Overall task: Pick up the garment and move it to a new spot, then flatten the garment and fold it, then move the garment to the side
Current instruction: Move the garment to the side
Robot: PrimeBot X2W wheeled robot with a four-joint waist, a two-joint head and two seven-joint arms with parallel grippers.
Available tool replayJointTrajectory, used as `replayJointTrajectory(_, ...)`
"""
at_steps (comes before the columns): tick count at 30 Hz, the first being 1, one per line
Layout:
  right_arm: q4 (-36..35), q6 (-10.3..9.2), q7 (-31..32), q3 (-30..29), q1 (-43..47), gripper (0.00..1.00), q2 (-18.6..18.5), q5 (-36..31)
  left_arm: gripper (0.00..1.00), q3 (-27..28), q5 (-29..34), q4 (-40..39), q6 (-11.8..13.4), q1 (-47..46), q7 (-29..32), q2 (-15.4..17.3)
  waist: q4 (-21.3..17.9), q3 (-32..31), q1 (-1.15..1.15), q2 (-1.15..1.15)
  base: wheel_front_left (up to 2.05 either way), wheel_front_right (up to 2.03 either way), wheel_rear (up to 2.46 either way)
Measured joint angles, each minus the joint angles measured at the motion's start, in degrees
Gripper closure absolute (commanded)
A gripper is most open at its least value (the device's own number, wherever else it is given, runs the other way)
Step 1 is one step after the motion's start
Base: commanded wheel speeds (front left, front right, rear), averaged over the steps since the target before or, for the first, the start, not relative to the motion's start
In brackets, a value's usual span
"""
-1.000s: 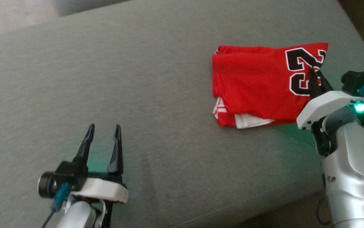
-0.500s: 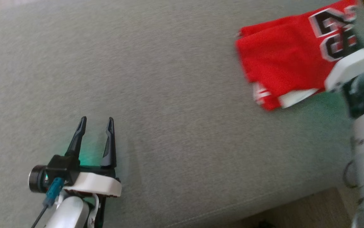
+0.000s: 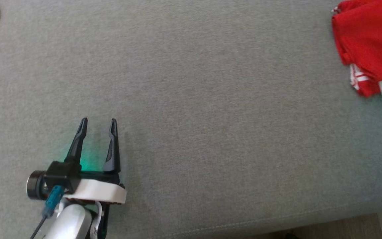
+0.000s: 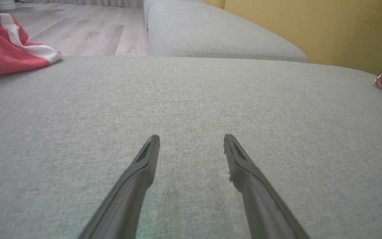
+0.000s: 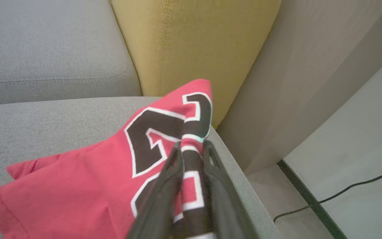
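Garment [image 3: 367, 43]: folded, at right end of sofa [image 3: 191, 99].
Right gripper [image 5: 192, 145]: jaws narrow, pinching its cloth.
Left gripper [image 3: 98, 120]: jaws wide, empty.
Remaining: seemingly only the release.

the sofa seat [image 3: 191, 83] is grey woven cloth, matt and finely flecked. the garment [image 5: 78, 186] is smooth red knit with a faint sheen, its black numerals edged in white like sewn-on patches. a second red cloth [image 4: 1, 46] carries a white stripe of the same soft fabric. the left gripper [image 3: 98, 120] has dark matt plastic fingers, a glossy white housing and a smooth silvery forearm. the yellow backrest [image 5: 191, 39] is coarser woven cloth; the floor [image 4: 78, 30] looks like pale grained wood
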Motion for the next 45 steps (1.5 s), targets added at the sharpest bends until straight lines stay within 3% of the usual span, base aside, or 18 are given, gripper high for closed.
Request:
replayJointTrajectory(1, 0.0, 0.0, -0.9, -0.4, 0.0, 0.0, 0.0, -1.0, 0.0, 0.0, 0.0, 0.0, 0.0, 0.0, 0.0, 0.0, 0.2, 0.1, 0.0, 0.0, 0.0, 0.0, 0.0)
replayJointTrajectory(5, 0.4, 0.0, -2.5, -2.2, 0.0, 0.0, 0.3, -3.5, 0.0, -0.1, 0.0, 0.1, 0.0, 0.0, -0.1, 0.0, 0.7, 0.1, 0.0, 0.0, 0.0, 0.0, 0.0)
replayJointTrajectory(10, 1.6, 0.0, -4.7, -1.7, 0.0, 0.0, 3.3, -4.5, 0.0, -0.1, -0.1, 0.8, 0.2, 0.0, -0.1, -0.2, 0.7, -1.2, 0.0, 0.0, 0.0, 0.0, 0.0)
replayJointTrajectory(18, 2.4, 0.0, -8.9, 6.5, 2.1, 0.0, 7.3, -0.6, 0.0, -0.1, -2.1, 3.1, 0.2, 0.6, -1.5, -1.0, 1.1, -7.6, -0.01, 0.0, 0.0, 0.0, 0.0)
replayJointTrajectory(24, 0.4, 0.0, -10.1, 12.7, 11.4, 0.0, 11.5, 3.6, 0.0, 0.1, -4.3, 6.0, -0.2, 5.5, -2.1, -1.6, 2.3, -14.6, -0.02, 0.0, 0.0, 0.0, 0.0)
replayJointTrajectory(33, -9.9, 0.0, -10.7, 18.3, 31.4, 0.0, 15.6, 9.0, 0.0, 0.4, -6.6, 7.4, -0.2, 13.8, -3.0, -2.6, 5.2, -25.2, -0.03, 0.0, 0.0, 0.0, 0.0)
replayJointTrajectory(38, -17.2, 0.0, -10.6, 19.8, 39.6, 0.0, 16.3, 9.3, 0.0, 0.7, -7.6, 7.5, -0.3, 15.4, -3.1, -3.0, 6.7, -28.1, -0.02, 0.0, 0.0, 0.0, 0.0)
replayJointTrajectory(45, -25.6, 0.0, -9.5, 25.4, 49.4, 0.0, 17.1, 16.2, 0.0, 1.0, -7.7, 8.5, -0.4, 17.2, -3.6, -3.0, 8.0, -30.4, -0.01, 0.01, 0.0, 0.0, 0.0)
